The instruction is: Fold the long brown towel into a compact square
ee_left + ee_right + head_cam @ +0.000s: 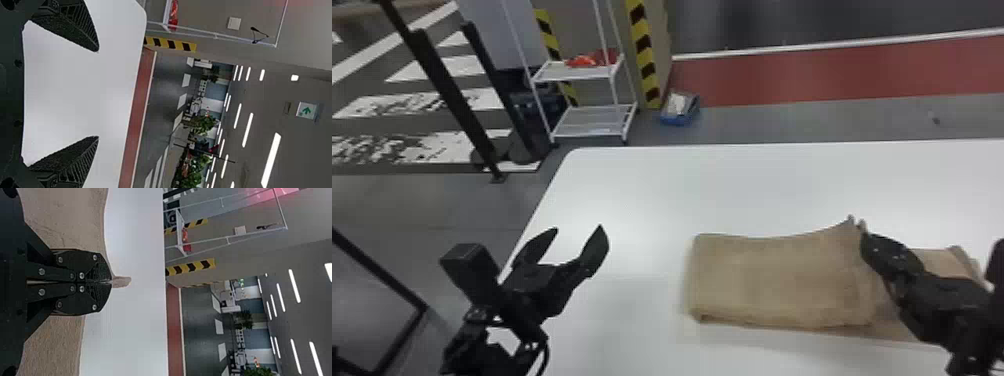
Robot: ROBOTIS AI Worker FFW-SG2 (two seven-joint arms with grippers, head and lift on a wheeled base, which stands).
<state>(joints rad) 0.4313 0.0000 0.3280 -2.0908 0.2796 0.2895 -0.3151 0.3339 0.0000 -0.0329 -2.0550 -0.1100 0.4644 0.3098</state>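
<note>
Standing spread and empty at the lower left of the head view is the left black two-fingered hand. On the smooth white table, lower centre to lower right, lies the long brown cloth towel, partly folded. Expect light, limp, low-slip fabric; grip all layers near a corner. Farther right, the right black two-fingered hand pinches the towel's raised edge.

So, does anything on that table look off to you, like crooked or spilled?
Nothing looks spilled or damaged. Only the towel looks uneven: its far edge rises to a peak where the right gripper pinches it, and more cloth extends to the right. That probably just means folding is unfinished.
</note>
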